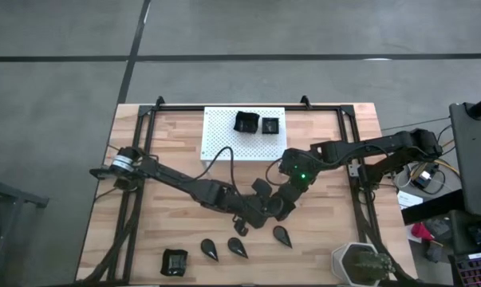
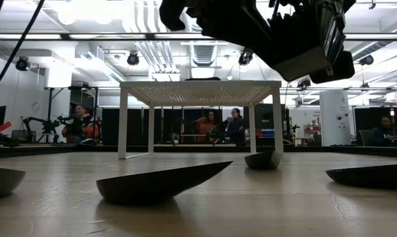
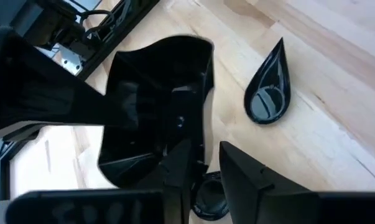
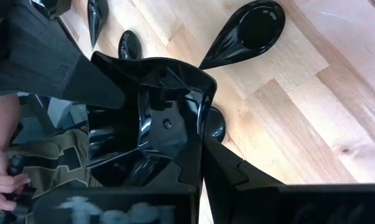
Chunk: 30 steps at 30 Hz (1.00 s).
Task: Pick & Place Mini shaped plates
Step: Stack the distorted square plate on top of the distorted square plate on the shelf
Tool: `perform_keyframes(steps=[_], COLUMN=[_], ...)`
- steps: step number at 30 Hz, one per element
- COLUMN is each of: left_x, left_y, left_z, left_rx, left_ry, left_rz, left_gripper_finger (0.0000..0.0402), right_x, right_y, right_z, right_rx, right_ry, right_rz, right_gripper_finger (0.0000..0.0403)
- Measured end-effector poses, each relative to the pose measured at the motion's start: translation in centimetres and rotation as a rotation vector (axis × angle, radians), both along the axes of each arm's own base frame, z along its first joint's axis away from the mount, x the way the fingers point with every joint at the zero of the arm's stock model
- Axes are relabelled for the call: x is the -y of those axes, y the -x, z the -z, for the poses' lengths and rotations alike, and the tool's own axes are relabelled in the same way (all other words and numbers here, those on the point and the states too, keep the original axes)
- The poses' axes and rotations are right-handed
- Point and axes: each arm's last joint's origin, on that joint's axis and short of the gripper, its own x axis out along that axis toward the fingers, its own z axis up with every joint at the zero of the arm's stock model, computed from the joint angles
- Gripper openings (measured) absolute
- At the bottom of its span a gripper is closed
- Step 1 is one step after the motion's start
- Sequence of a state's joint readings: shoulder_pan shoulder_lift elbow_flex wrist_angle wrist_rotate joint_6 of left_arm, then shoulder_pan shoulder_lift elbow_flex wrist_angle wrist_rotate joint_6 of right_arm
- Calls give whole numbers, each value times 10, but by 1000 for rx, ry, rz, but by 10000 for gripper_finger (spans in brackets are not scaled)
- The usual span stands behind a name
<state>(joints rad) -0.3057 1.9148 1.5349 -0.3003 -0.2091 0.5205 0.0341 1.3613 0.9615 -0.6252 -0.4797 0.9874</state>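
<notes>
counter [image 1: 176, 215]: I see pale wood planks, white stand [image 1: 224, 135] at the far edge, lab room behind
right pincer [image 4: 203, 146]: pinching a square plate [image 4: 156, 118] mid-counter
left pincer [image 3: 203, 168]: slightly spread, just beside that plate
teardrop plate [image 1: 281, 234]: on the counter, tip toward the near edge

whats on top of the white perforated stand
Two black raised-rim square plates sit side by side on the white perforated stand. From the low view only its underside shows, so the plates are hidden there.
</notes>
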Motion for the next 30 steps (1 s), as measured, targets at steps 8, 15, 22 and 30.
perform_keyframes(steps=[8,15,22,30], left_x=[0,0,0,-1], left_y=[0,0,0,4], left_z=[-1,-1,-1,1], left_rx=[-1,-2,-8,-40], left_ry=[2,2,2,-38], left_rz=[-3,1,12,-30], left_gripper_finger=[64,6,1,0], right_x=[0,0,0,0], right_y=[0,0,-9,-10], right_z=[0,0,-6,-7], right_rx=[-4,13,147,187], right_ry=[2,13,43,73], right_rz=[1,-11,-44,-79], right_gripper_finger=[8,8,22,101])
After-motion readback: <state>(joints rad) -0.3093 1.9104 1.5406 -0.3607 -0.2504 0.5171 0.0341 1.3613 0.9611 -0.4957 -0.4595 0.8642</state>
